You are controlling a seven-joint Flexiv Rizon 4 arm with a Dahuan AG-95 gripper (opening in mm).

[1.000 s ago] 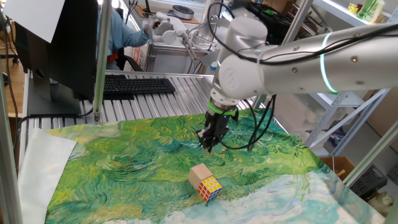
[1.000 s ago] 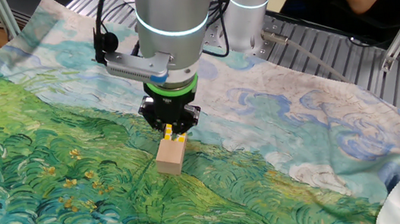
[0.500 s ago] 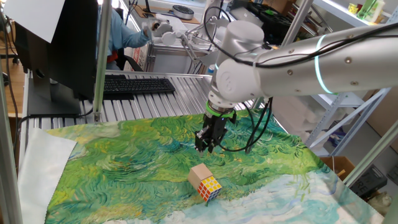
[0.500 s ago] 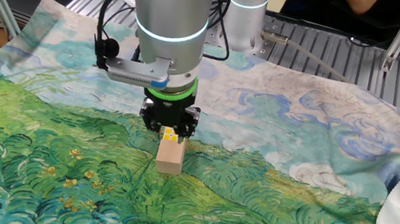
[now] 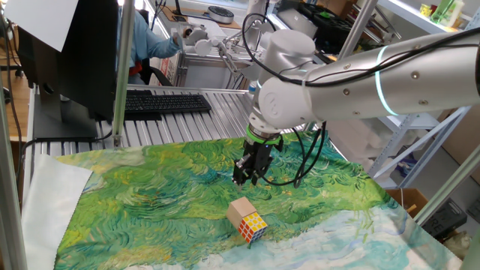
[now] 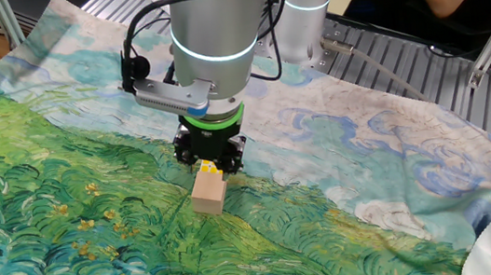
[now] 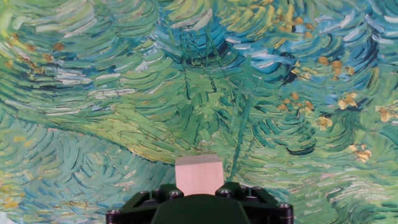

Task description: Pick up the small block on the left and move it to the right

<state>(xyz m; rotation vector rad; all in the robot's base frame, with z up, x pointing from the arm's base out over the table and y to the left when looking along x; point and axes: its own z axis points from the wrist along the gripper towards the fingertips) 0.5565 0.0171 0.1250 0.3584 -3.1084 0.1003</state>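
Since the earlier frame the gripper [image 5: 246,177] has barely moved above the tabletop [image 5: 135,202]; both cubes are unmoved. Finger spread cannot be determined. The small block [image 5: 239,208] rests on the cloth, ungrasped, touching the multicoloured puzzle cube [image 5: 254,226] to its right. Risk: on descent a finger may strike or catch the neighbouring cube, since no gap separates them.

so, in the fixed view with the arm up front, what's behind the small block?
A multicoloured cube, only its yellow stickers showing; the rest is hidden by the small block and the gripper.
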